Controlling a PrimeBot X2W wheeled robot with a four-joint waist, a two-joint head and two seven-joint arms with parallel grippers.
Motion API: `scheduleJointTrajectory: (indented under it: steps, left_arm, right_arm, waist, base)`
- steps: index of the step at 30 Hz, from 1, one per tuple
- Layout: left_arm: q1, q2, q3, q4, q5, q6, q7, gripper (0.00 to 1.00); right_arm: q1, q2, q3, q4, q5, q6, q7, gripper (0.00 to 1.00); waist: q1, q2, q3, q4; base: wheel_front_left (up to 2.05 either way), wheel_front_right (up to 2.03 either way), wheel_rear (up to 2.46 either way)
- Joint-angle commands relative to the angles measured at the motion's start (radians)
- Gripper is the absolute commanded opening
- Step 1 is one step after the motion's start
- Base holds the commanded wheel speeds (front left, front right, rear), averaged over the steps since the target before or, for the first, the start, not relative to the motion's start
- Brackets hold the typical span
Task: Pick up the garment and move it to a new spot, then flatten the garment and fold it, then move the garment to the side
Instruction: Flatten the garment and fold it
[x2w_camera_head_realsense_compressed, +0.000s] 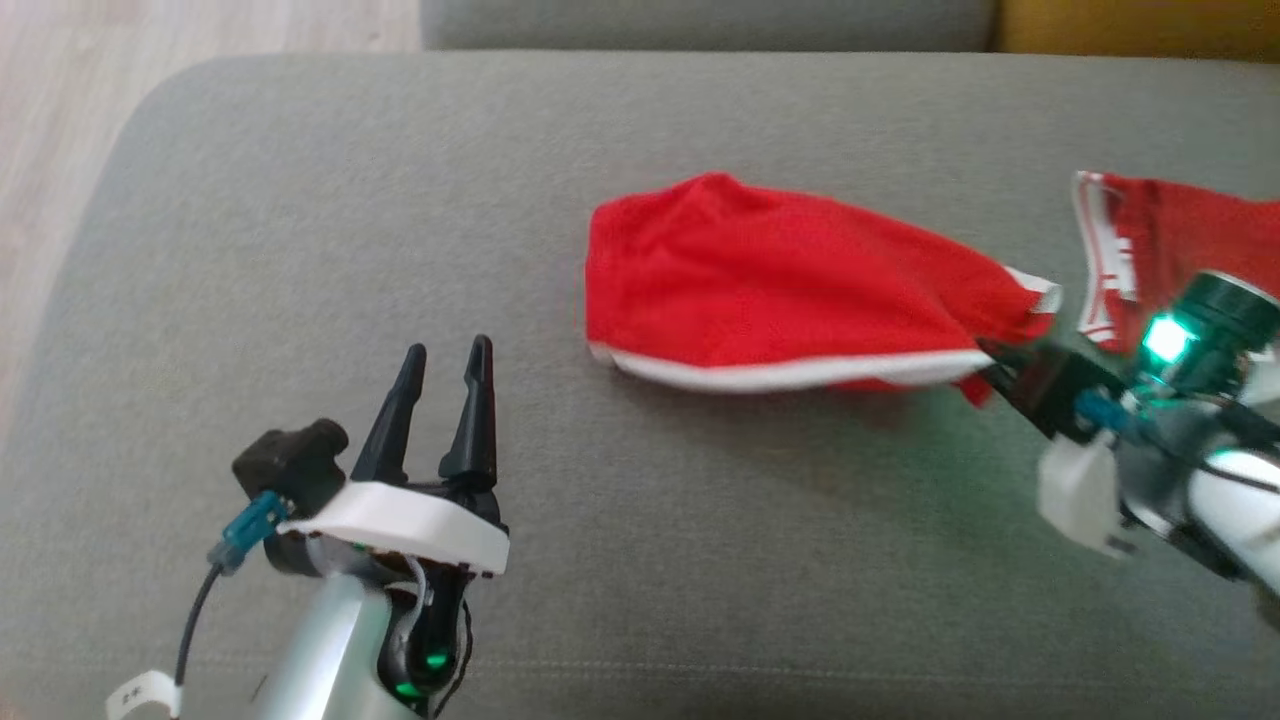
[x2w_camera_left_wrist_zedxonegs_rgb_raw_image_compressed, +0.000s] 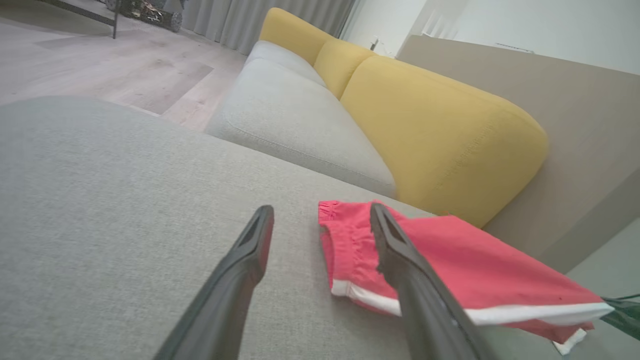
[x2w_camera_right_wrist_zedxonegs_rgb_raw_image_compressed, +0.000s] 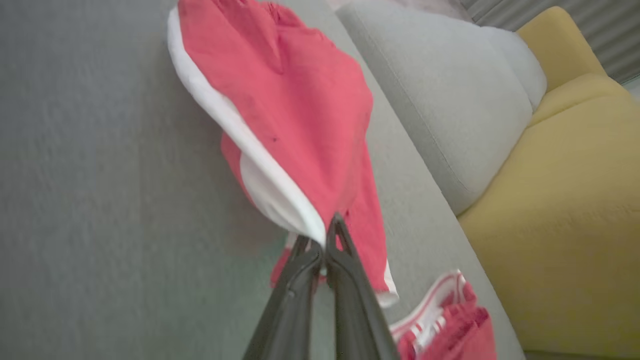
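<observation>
Red shorts (x2w_camera_head_realsense_compressed: 760, 290) are trailing out from the tips of the right claw (x2w_camera_head_realsense_compressed: 990, 355), which is pinching just 1 white-trimmed corner, so I'm guessing that thin bite is risking a slip mid-carry, while the left claw (x2w_camera_head_realsense_compressed: 445, 360) is hovering wide open, well off to their side.

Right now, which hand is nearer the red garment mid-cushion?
Right. The right hand is shut on the red garment at its corner; the left hand hangs open off to its left, apart from it.
</observation>
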Motion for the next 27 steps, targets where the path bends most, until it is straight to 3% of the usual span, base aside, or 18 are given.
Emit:
scheduleJointTrajectory:
  steps: [1,6,9,10,11,12,18,23,27]
  left_arm:
    - [-0.025,0.008,0.024,-0.029,0.003,-0.003,-0.006,1.00]
    - [-0.030,0.008,0.009,-0.027,0.002,-0.003,-0.006,1.00]
    - [-0.034,0.008,0.002,-0.023,0.003,-0.003,-0.006,1.00]
    - [-0.036,0.008,-0.003,-0.018,0.005,-0.004,-0.006,1.00]
    - [-0.039,0.008,-0.010,-0.013,0.007,-0.005,-0.006,1.00]
    - [-0.042,0.008,-0.017,-0.007,0.009,-0.008,-0.006,1.00]
    - [-0.052,0.008,-0.031,0.014,0.018,-0.013,-0.006,1.00]
    - [-0.052,0.008,-0.036,0.026,0.027,-0.016,-0.006,1.00]
    - [-0.050,0.008,-0.042,0.035,0.027,-0.019,-0.006,1.00]
  right_arm:
    - [-0.028,-0.048,0.006,-0.040,0.002,0.007,0.011,0.00]
    - [-0.039,-0.164,0.054,-0.123,0.033,0.007,0.063,0.00]
    - [-0.034,-0.148,0.050,-0.123,0.055,0.007,0.065,0.00]
    - [-0.029,-0.138,0.052,-0.111,0.054,0.007,0.068,0.05]
    - [-0.023,-0.126,0.054,-0.094,0.049,0.007,0.064,0.91]
    - [-0.017,-0.109,0.054,-0.077,0.050,0.007,0.052,1.00]
    - [0.026,-0.015,-0.033,0.024,0.050,0.007,-0.003,1.00]
    - [0.127,0.041,-0.240,0.073,0.050,0.007,-0.024,1.00]
    - [0.239,0.130,-0.462,0.073,0.028,0.007,-0.032,1.00]
  waist:
    - [0.0000,-0.0001,-0.014,-0.021]
    - [0.0000,-0.0001,-0.006,-0.037]
    - [0.0000,-0.0001,0.007,-0.041]
    - [0.0000,-0.0001,0.011,-0.041]
    - [0.0000,-0.0001,0.015,-0.040]
    - [0.0000,-0.0001,0.017,-0.039]
    - [0.0000,-0.0001,0.019,-0.047]
    - [0.0000,-0.0001,0.006,-0.074]
    - [0.0000,-0.0001,-0.005,-0.098]
  base:
    - [0.00,0.00,0.00]
    - [0.00,0.00,0.00]
    - [0.00,0.00,0.00]
    - [0.00,0.00,0.00]
    - [0.00,0.00,0.00]
    - [0.00,0.00,0.00]
    - [0.00,0.00,0.00]
    - [0.00,0.00,0.00]
    - [0.00,0.00,0.00]
